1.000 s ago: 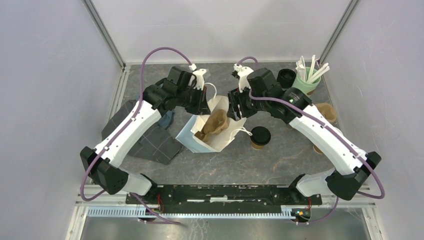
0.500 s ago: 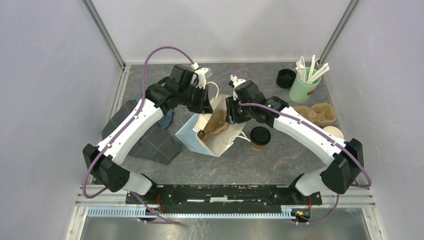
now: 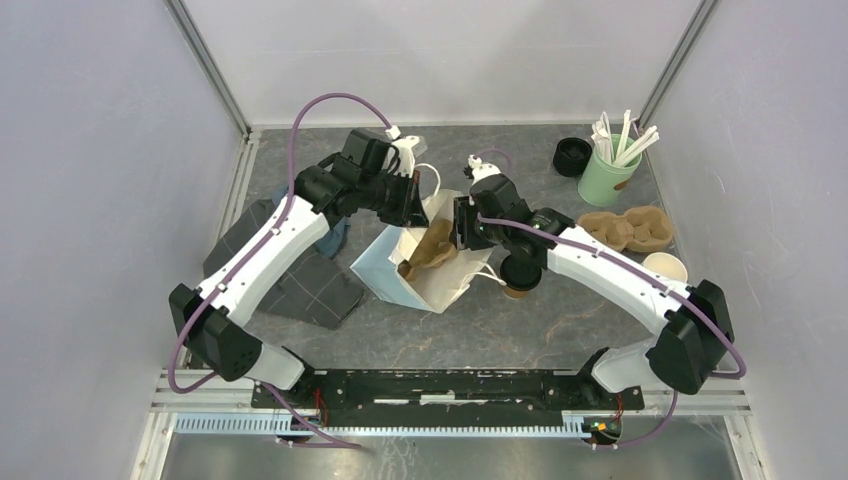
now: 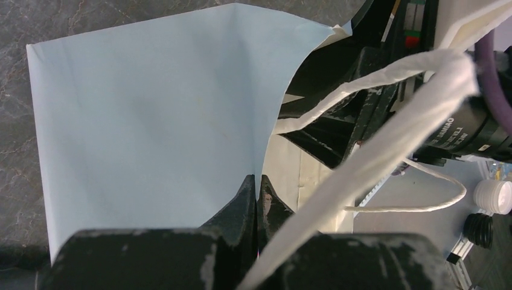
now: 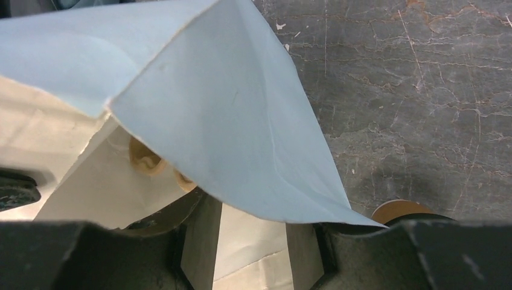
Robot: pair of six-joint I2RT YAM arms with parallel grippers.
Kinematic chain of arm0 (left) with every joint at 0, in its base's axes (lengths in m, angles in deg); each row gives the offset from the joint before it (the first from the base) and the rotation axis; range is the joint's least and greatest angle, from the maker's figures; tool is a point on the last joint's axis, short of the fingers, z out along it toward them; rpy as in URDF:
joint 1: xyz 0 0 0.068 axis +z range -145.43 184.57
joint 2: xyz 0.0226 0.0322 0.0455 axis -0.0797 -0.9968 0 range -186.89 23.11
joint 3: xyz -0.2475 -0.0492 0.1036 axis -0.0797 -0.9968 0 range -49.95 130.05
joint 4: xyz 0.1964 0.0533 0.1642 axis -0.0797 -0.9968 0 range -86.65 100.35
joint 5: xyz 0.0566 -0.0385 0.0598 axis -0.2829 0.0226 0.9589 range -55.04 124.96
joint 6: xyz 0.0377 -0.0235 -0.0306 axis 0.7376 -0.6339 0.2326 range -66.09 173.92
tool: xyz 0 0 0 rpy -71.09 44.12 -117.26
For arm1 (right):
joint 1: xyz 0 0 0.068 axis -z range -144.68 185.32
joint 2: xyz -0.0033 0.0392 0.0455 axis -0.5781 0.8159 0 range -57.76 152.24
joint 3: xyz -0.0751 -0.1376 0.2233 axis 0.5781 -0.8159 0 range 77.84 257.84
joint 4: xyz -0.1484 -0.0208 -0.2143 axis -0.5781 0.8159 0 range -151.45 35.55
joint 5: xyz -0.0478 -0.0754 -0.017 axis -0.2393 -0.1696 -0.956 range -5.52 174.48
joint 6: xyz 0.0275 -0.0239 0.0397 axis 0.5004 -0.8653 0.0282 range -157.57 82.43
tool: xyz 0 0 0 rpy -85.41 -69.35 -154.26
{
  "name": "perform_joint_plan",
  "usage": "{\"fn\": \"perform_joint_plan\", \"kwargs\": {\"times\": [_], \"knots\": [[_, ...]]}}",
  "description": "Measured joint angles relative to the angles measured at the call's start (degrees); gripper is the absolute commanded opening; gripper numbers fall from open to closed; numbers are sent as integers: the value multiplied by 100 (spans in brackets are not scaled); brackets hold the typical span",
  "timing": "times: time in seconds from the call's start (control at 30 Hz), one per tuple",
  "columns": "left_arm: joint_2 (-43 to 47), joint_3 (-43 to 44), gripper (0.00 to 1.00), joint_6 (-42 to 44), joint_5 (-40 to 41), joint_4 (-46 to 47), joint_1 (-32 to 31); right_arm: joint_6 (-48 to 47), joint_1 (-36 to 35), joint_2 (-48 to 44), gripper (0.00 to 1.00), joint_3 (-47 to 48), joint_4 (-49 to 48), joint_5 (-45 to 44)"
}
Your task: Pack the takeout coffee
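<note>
Left gripper (image 4: 256, 196) pinching paper bag (image 4: 151, 121) rim | right gripper (image 5: 252, 238) part open inside bag | both arms angled inward

Overhead view looking down from the near side, both wrist views close on the shared bag (image 3: 378, 268)

The right arm (image 3: 610, 275) hides most of the takeout coffee (image 3: 516, 285).

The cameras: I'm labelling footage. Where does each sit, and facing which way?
Top external: above, behind the arms, looking down on the table; both show whole.
Left wrist: on the left arm, looking past its shut left hand at the blue bag.
Right wrist: on the right arm, looking past its open right hand at bag and table.
Shared: all show the bag.
</note>
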Motion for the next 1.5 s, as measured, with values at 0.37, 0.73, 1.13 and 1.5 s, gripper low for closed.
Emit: {"fn": "perform_joint_plan", "kwargs": {"times": [0.37,0.73,1.13,1.5], "knots": [[-9,0,2,-33,-42,33,11,98,-238,133,41,-98,-343,-459],[-9,0,2,-48,-105,37,15,179,-310,354,9,-98,-420,-791],[66,-22,2,-48,-98,70,15,-1154,-348,-57,0,-468,-1217,55],[177,-35,2,28,-109,33,15,-4428,-365,-332,0,-800,-1676,1174]]}}
